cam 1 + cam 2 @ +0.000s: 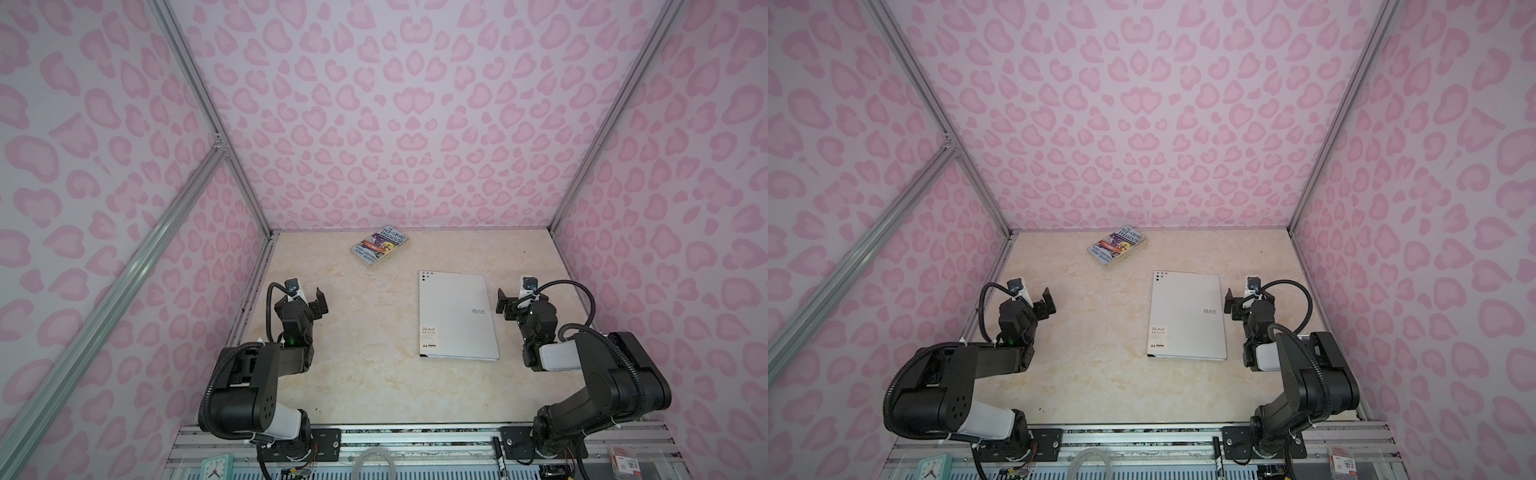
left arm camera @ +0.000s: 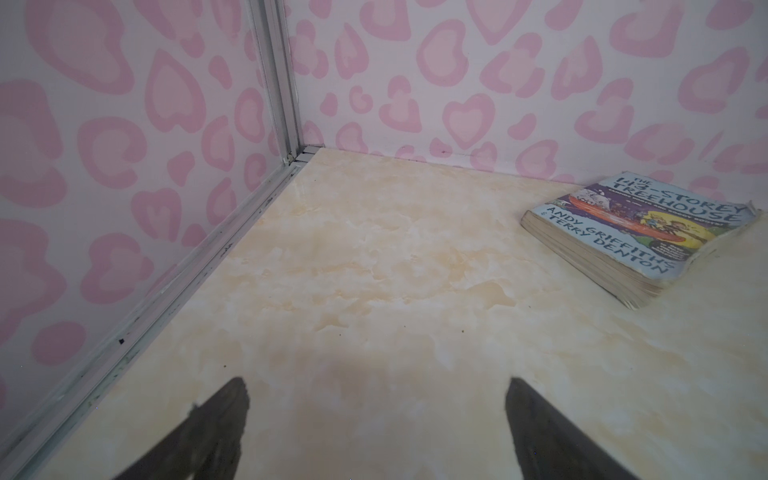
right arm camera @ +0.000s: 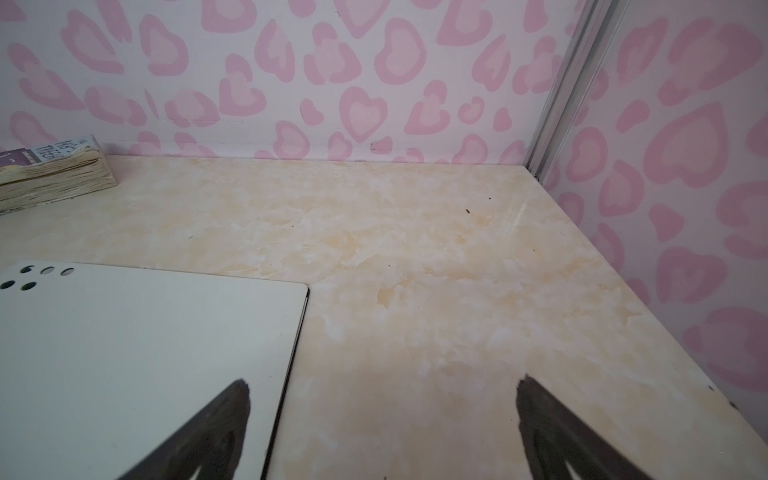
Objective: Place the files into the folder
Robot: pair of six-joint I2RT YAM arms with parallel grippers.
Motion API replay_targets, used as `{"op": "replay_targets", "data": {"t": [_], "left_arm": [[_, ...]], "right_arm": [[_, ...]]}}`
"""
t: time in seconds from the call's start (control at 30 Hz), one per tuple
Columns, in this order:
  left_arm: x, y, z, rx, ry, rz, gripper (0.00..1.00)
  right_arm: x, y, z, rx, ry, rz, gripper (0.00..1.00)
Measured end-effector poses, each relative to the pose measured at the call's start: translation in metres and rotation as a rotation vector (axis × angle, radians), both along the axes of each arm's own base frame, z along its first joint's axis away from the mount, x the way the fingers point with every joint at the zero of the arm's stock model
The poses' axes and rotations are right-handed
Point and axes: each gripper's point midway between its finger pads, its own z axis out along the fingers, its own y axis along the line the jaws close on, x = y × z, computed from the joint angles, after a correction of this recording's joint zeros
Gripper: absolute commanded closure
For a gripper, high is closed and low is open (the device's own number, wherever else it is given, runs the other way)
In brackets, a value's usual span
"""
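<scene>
Closed folder on table, book beyond it, left claw, right claw apparently open

A: We log both arms matte black, boxy joints, white link covers: left arm, right arm.
B: We add ribbed black conduit, a green light, dark flat fingers on the left gripper.

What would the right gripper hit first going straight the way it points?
Probably the bare table beside the folder, otherwise the back wall; how steeply the right gripper tilts is unclear.
</scene>
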Motion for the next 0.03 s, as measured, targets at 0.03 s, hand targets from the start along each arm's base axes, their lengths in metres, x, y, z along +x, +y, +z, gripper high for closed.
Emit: {"op": "replay_targets", "data": {"t": [0.03], "left_arm": [[-0.0007,0.0011,-0.0005,0.000,0.001,0.003,0.02]], "right_arm": [[0.0000,-0.0013,-0.0009,0.001,0.004,-0.004,0.00]]}}
